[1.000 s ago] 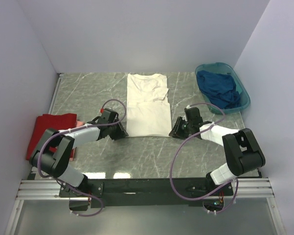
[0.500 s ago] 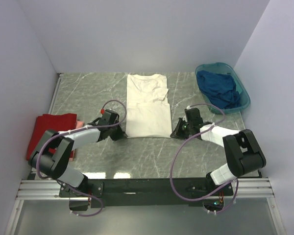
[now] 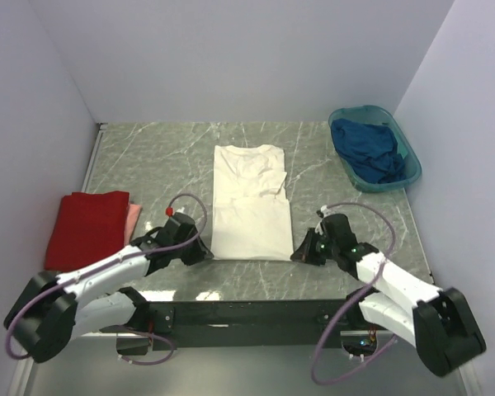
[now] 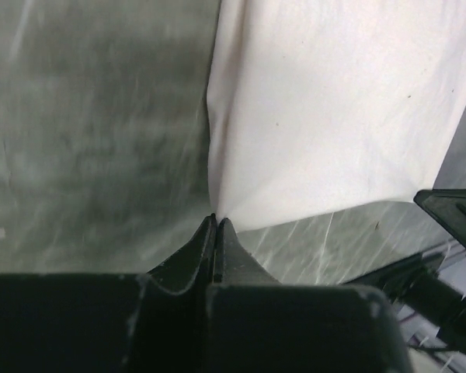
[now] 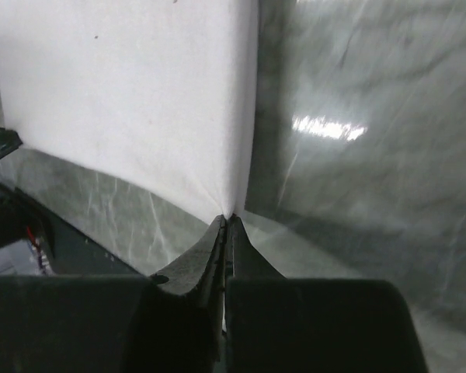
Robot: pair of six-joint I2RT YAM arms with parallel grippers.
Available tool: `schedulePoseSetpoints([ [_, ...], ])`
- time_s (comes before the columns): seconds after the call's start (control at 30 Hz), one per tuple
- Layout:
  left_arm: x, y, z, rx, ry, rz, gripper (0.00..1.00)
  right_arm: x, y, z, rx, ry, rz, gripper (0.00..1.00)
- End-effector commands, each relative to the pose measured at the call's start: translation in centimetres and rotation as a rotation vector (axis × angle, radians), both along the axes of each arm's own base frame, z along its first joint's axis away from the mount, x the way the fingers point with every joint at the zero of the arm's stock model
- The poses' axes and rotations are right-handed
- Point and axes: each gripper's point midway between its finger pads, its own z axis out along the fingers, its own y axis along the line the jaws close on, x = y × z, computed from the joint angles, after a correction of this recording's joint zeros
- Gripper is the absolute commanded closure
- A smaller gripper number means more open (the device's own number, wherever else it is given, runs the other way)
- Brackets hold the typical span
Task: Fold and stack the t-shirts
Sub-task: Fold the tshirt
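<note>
Whereas a second ago the two claws sit beside the lower hem with a gap between their fingers, now the left gripper (image 3: 204,253) and the right gripper (image 3: 298,253) are both clenched. Each one pinches a bottom corner of the cream-white t-shirt (image 3: 249,202). Both arms are drawn back toward the near edge and the shirt has come with them. Its collar end now lies further from the back wall, and its hem is close to the black front rail (image 3: 247,312). The red t-shirt (image 3: 87,227) and the dark blue t-shirt (image 3: 367,148) keep their places.

The cream-white shirt lies flat in the middle of the table (image 3: 148,157), folded lengthwise into a long narrow rectangle with the sleeves turned in. A cross crease runs about halfway, and a small flap stands out on its right side. In both wrist views the cloth rises to a little peak where the fingertips meet, and a few tiny dark specks show on it.

The table has a grey-green marble pattern and is glossy (a bright reflection shows in the right wrist view). The fingers are black, matte and tapered. Purple cables loop over both arms. The oval teal basin (image 3: 412,165), of translucent plastic, sits at the far right and holds the crumpled blue shirt. The red shirt lies folded at the left edge, over something pink (image 3: 133,219) of which only an edge shows.
</note>
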Motion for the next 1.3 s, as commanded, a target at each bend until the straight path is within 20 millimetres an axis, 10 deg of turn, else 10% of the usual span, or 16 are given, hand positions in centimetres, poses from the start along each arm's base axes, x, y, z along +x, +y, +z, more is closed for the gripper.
schedulePoseSetpoints([
  [0.0,-2.5,1.1,-0.5,0.022,0.045,0.041,0.99,-3.5,0.8,-0.3,0.043,0.058,0.024,1.00],
  [0.4,-6.2,2.5,-1.0,-0.038,0.059,0.052,0.99,-6.0,0.0,0.6,0.072,0.048,-0.009,1.00],
  [1.27,-1.9,1.2,5.5,0.013,-0.105,0.036,0.99,-2.0,-0.1,7.1,0.006,-0.115,-0.025,1.00],
])
